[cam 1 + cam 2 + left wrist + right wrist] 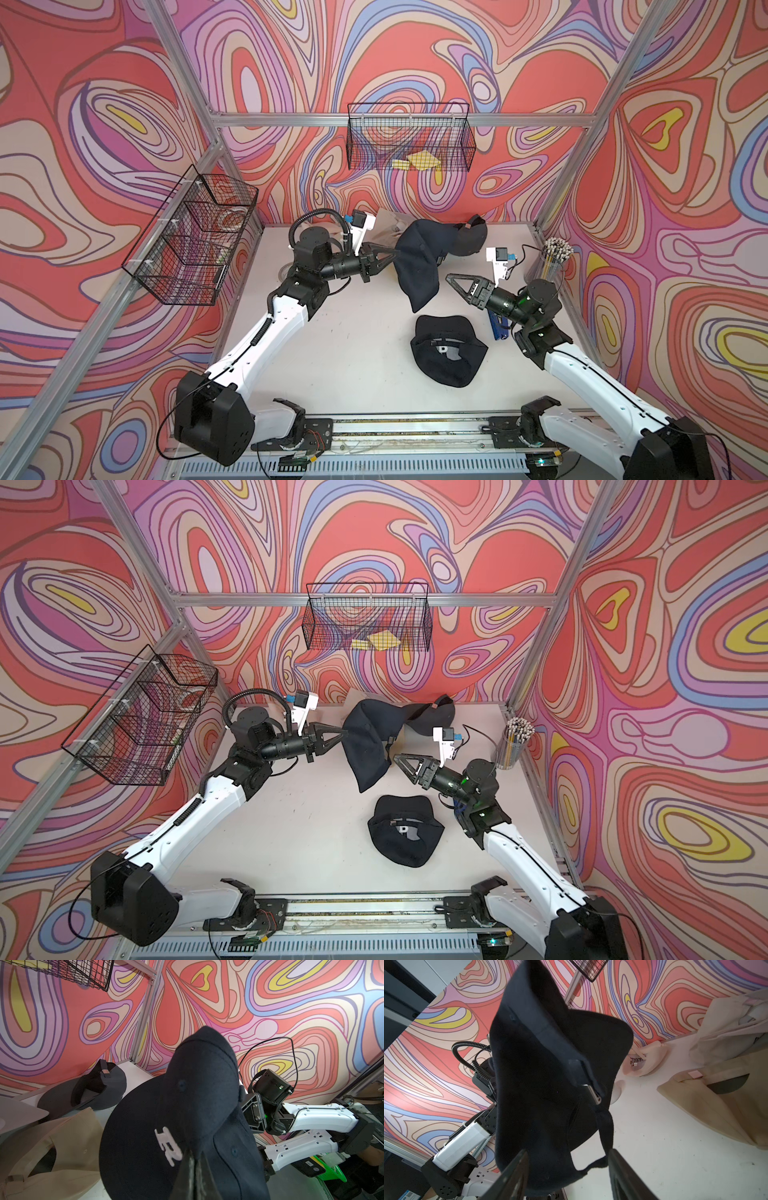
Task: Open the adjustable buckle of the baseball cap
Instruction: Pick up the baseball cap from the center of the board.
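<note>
In both top views the left tool is pressed together on a fold of the navy baseball cap, which hangs from it above the white surface. The right tool sits just beside the cap's opposite edge, pointing toward the left tool. A black cap lies opening-up on the surface, nearer the arm bases and apart from both tools.

In the left wrist view, the left tool's fingers pinch the crown fabric beside the white embroidered lettering. The brim spreads away below the crown. Behind it a grey cap and a beige cap rest on the surface.

In the right wrist view, the right tool stands spread. The hanging cap's lower edge and the loop of its strap dangle between the two fingers. The strap's end is just beside one finger, and contact cannot be told. The metal buckle sits higher on the strap, beyond the fingertips and untouched.
</note>
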You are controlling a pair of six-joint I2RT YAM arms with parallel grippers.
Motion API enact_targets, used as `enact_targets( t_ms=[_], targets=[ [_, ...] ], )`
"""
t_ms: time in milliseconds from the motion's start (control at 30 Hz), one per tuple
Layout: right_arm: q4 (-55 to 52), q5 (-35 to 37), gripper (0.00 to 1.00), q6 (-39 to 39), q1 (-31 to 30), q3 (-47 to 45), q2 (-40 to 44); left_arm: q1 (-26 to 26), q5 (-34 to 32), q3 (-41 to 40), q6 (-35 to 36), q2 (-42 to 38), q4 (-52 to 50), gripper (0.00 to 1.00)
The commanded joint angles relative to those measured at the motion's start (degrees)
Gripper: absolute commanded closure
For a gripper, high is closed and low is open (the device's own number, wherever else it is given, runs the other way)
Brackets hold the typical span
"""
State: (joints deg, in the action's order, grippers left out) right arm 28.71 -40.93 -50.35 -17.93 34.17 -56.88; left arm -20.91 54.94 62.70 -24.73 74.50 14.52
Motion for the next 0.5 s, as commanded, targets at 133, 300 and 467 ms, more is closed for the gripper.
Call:
enact_targets(
  t_ms=[133, 300, 467],
  targets=[
    [-7.17, 2.58, 0.43, 11.51, 0.18, 3.84, -1.22, 0.3, 4.3, 2.94, -2.2, -0.23, 3.52, 1.0],
    [-5.68, 2.36, 0.43, 19.5, 0.14, 2.73, -1.63, 0.27, 4.77, 4.36, -1.18, -0.05, 0.65, 1.0],
    [3.39, -3.1, 0.46, 18.88, 0.22, 1.4, -4.62, 0.33, 6.71, 4.14, -4.48, 0.72, 4.25, 1.0]
  ],
)
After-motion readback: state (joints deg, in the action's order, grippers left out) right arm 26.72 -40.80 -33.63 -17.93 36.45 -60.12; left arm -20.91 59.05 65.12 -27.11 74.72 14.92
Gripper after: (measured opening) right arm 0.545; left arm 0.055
